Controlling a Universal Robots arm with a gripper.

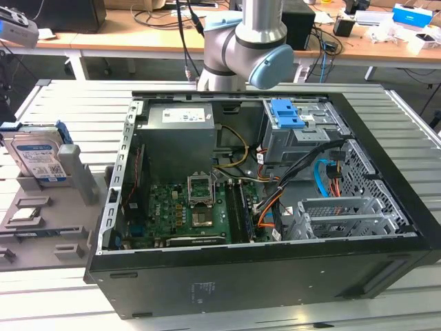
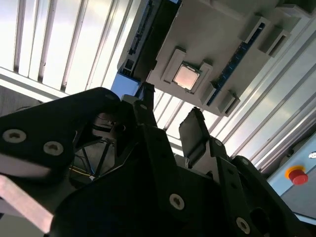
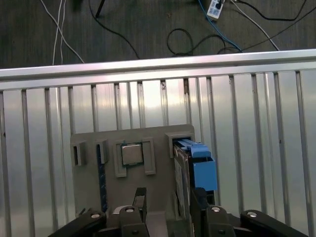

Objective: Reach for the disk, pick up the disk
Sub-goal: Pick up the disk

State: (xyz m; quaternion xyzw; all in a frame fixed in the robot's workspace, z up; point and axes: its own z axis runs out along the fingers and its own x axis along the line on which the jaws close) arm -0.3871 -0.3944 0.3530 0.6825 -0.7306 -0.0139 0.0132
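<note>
— The gripper [image 3: 169, 197] is hovering with its jaws apart, gripping nothing.
— Where is the disk [image 3: 195, 168] sitting?
— On edge in the grey holder [image 3: 86, 192], near the chip [image 3: 132, 154]. I am judging it heavy, stiff and shock-sensitive; its broad flat faces are probably offering the firmest hold.

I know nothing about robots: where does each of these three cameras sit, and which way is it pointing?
Exterior view: off the arm, looking down into the open computer case; the arm shows at the top.
First wrist view: on the arm, looking down past the gripper at the upright disk in its grey holder.
Second wrist view: on the arm, looking along the open gripper's fingers at the holder.
Shared: both wrist views show the holder's small chip.
</note>
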